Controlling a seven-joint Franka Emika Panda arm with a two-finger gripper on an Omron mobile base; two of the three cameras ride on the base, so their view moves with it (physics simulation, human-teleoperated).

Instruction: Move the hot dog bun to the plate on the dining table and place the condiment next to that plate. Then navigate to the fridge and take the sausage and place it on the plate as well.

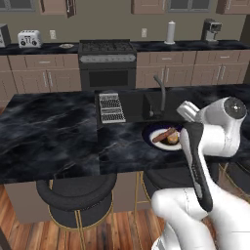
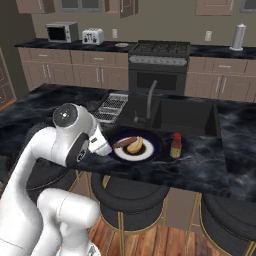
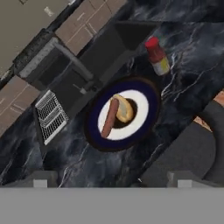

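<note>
Your gripper [image 3: 112, 181] hangs above the plate [image 3: 142, 127] with nothing between its tips, which stand wide apart at the lower edge of the hand view. On that plate you see the sausage [image 3: 109, 118] lying lengthwise, touching the bun [image 3: 124, 109] beside it; both sit well clear of the tips. The condiment [image 3: 157, 56], a red-capped bottle, stands upright on the counter [image 3: 188, 87] just beside the plate, on the side away from the rack [image 3: 50, 116]. From the right base view, the plate [image 2: 150, 150] sits at the near edge of the dark marble counter [image 2: 235, 150], directly in front of the sink [image 2: 175, 112] and its faucet [image 2: 149, 100], with the condiment [image 2: 176, 145] to its right. Behind the sink you have the stove [image 2: 159, 62], and a toaster [image 2: 93, 36] and microwave [image 2: 62, 32] on the back wall. Black stools [image 2: 135, 197] stand below the plate's edge of the counter.
</note>
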